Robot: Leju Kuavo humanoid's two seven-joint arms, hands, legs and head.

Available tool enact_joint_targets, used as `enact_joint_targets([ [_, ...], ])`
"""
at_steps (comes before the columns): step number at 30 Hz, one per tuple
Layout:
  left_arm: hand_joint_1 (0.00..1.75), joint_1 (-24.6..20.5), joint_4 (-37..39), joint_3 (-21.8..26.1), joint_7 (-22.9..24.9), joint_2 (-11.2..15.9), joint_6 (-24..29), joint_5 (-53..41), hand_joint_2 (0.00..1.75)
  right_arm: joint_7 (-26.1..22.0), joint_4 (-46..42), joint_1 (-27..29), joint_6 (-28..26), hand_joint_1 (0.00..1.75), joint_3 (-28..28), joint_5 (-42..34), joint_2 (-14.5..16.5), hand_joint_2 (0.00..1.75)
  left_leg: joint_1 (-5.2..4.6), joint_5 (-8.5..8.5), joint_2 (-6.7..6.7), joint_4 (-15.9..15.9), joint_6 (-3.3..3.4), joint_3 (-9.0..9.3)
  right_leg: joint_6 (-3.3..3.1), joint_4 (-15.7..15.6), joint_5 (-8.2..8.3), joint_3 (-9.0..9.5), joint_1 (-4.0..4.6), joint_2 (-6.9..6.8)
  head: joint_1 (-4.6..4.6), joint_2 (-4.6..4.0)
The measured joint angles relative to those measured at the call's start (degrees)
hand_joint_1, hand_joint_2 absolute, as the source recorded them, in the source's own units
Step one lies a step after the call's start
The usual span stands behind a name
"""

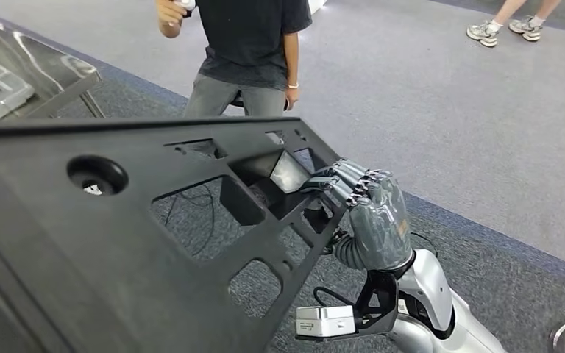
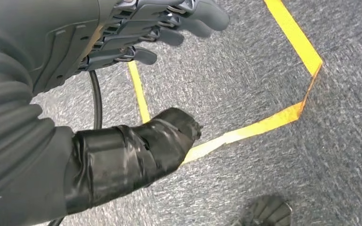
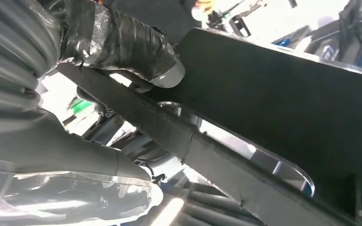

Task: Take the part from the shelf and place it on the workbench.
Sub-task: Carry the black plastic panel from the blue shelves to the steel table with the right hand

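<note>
- The large black flat plastic panel with cut-out openings point(image 1: 81, 243) is held tilted in the air over the grey carpet, so the carrying step is judged in hand.
- The right hand point(image 1: 364, 213) has its fingers point(image 1: 338, 180) curled over the panel's edge.
- The left hand point(image 2: 122, 37) hangs over the floor, holding nothing, fingers slightly apart.
- Next, the surface must be reached and the panel lowered flat.
- No writing can be read.

Part point(image 1: 118, 243) before the person point(image 1: 246, 51) (right hand point(image 1: 371, 217) at its right edge)

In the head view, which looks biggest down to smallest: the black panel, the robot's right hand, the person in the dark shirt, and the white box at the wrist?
1. Black panel, though it is nearest the camera.
2. Person, cut off by the frame's top and farther away.
3. Right hand, fingers hooked on the panel's edge.
4. White box.
</note>
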Motion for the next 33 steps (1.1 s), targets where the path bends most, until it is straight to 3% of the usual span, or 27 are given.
enact_joint_targets([
  [2,0.0,-0.2,0.0,0.0,0.0,0.0,0.0,0.1,1.75,0.0,0.0,0.0,0.1,1.75,0.0,0.0,0.0,1.75,0.32,-2.66,2.83,6.2,-0.71,-3.22,-0.47,-0.2,-0.26,0.44,0.04,-1.39,-0.44,0.0],
  [3,0.0,-0.2,0.0,0.0,0.0,0.0,0.0,0.1,1.75,0.0,0.0,0.1,0.1,1.75,0.0,0.0,0.0,1.75,0.59,-3.62,3.28,9.4,-1.0,-5.07,-0.54,-0.2,-0.44,0.59,0.06,-2.07,-0.42,0.0],
  [4,0.0,-0.2,0.0,0.0,0.0,0.0,0.0,0.1,1.75,0.0,0.0,0.1,0.2,1.75,0.0,0.0,0.0,1.75,0.82,-3.78,3.48,11.3,-1.25,-6.35,-0.54,-0.2,-0.64,0.77,0.04,-2.7,-0.44,0.0],
  [5,0.0,-0.1,0.0,0.0,0.0,0.0,0.0,0.1,1.75,0.0,0.0,0.2,0.2,1.75,0.0,0.0,0.0,1.75,1.03,-2.88,3.63,11.4,-1.46,-6.66,-0.46,-0.2,-0.87,1.01,0.0,-3.31,-0.45,0.0],
  [7,0.0,0.0,0.0,0.0,0.0,0.0,0.0,0.1,1.75,0.0,0.0,0.2,0.3,1.75,0.0,0.0,0.0,1.75,1.28,1.09,4.51,5.5,-1.57,-4.13,-0.16,-0.2,-1.4,1.73,-0.08,-4.46,-0.47,0.0],
  [8,0.0,-0.1,0.0,0.0,0.0,0.0,-0.1,0.1,1.75,0.0,0.0,0.2,0.3,1.75,0.0,0.0,0.0,1.75,1.1,2.52,5.64,1.8,-1.46,-2.33,0.07,-0.2,-1.66,2.1,-0.03,-5.0,-0.48,0.0],
  [10,0.0,-0.4,0.0,0.0,0.1,0.0,-0.1,0.1,1.75,0.0,0.0,0.2,0.4,1.75,0.0,0.0,0.0,1.75,0.55,3.51,7.17,-2.7,-0.75,-0.16,0.67,-0.3,-2.08,2.57,0.2,-5.95,-0.43,0.0],
  [11,0.0,-0.4,0.0,0.0,0.1,0.0,-0.2,0.1,1.75,0.0,0.0,0.2,0.4,1.75,0.0,0.0,0.0,1.75,0.26,3.14,7.26,-3.0,-0.36,-0.06,0.99,-0.4,-2.21,2.71,0.34,-6.39,-0.41,0.0],
  [13,0.0,-0.3,0.0,0.0,0.2,0.0,-0.3,0.1,1.75,0.0,0.0,0.2,0.4,1.75,0.0,0.0,0.0,1.75,0.36,3.16,6.09,-3.2,0.35,0.05,1.7,-0.5,-2.59,3.03,0.4,-7.09,-0.33,0.0],
  [15,0.0,-0.2,0.0,0.0,0.2,0.0,-0.4,0.2,1.75,0.0,0.0,0.1,0.4,1.75,-0.1,0.0,0.0,1.75,0.63,3.23,5.06,-3.7,0.93,0.62,2.21,1.3,-3.89,2.49,0.26,-5.52,-0.12,0.0],
  [17,0.0,-0.4,0.0,0.0,0.3,0.1,-0.6,0.3,1.75,0.0,0.0,0.2,0.4,1.75,-0.2,-0.2,0.0,1.75,0.7,3.17,4.09,-3.9,1.5,0.96,2.27,7.3,-6.68,-0.62,0.2,-2.94,0.2,0.0],
  [19,0.0,-0.5,0.0,0.0,0.3,0.1,-0.7,0.4,1.75,0.0,0.0,0.5,0.4,1.75,-0.2,-0.3,0.0,1.75,0.62,2.99,2.84,-3.8,1.95,0.96,2.21,14.8,-9.1,-5.18,0.31,-2.01,0.34,0.0],
  [20,0.0,-0.5,0.0,0.0,0.3,0.1,-0.8,0.4,1.75,0.0,0.0,0.6,0.4,1.75,-0.2,-0.4,0.0,1.75,0.6,2.88,2.08,-3.7,2.02,0.97,2.2,16.7,-9.05,-6.72,0.3,-1.87,0.37,0.0],
  [21,0.0,-0.4,0.0,0.0,0.3,0.1,-0.9,0.5,1.75,0.0,0.0,0.8,0.4,1.75,-0.2,-0.4,0.0,1.75,0.62,2.76,1.3,-3.5,2.0,1.02,2.18,16.3,-7.74,-7.12,0.24,-1.74,0.37,0.0],
  [22,0.0,-0.3,0.0,0.0,0.3,0.1,-0.9,0.5,1.75,0.0,0.0,0.8,0.4,1.75,-0.2,-0.4,0.0,1.75,0.66,2.59,0.53,-3.3,1.87,1.1,2.16,13.7,-5.48,-6.33,0.13,-1.48,0.38,0.0],
  [24,0.0,-0.3,0.0,0.0,0.4,0.1,-0.9,0.5,1.75,0.1,0.1,0.8,0.4,1.75,-0.2,-0.4,-0.1,1.75,0.68,2.07,-0.91,-2.5,1.27,0.93,2.08,6.0,-1.38,-3.28,-0.24,0.53,0.43,0.0],
  [26,0.0,-0.4,0.0,0.0,0.4,0.1,-1.0,0.6,1.75,0.1,0.1,0.8,0.5,1.75,-0.2,-0.4,0.0,1.75,0.73,1.78,-2.17,-1.8,0.51,0.29,1.81,2.1,-0.43,-1.64,-0.36,2.2,0.39,0.0],
  [28,0.0,-0.3,0.0,0.0,0.6,0.1,-1.2,0.6,1.75,0.1,0.1,0.8,0.5,1.75,-0.2,-0.4,-0.1,1.75,0.98,1.89,-3.14,-1.9,-0.19,-0.17,1.15,1.9,-0.58,-1.48,-0.22,1.62,0.35,0.0],
  [30,0.0,-0.1,0.0,0.0,0.6,0.2,-1.3,0.6,1.75,0.1,0.1,0.8,0.6,1.75,-0.2,-0.4,-0.1,1.75,0.95,1.28,-1.49,-0.8,-0.81,-0.71,0.42,1.5,-0.46,-1.13,-0.27,0.49,0.16,0.0],
  [33,0.0,-0.3,0.0,0.0,0.7,0.2,-1.4,0.6,1.75,0.2,0.0,0.8,0.7,1.75,-0.3,-0.4,-0.1,1.75,0.89,-2.71,3.01,7.6,-1.53,-4.88,-0.28,1.3,-0.66,-0.69,-0.06,-1.42,-0.39,0.0],
])
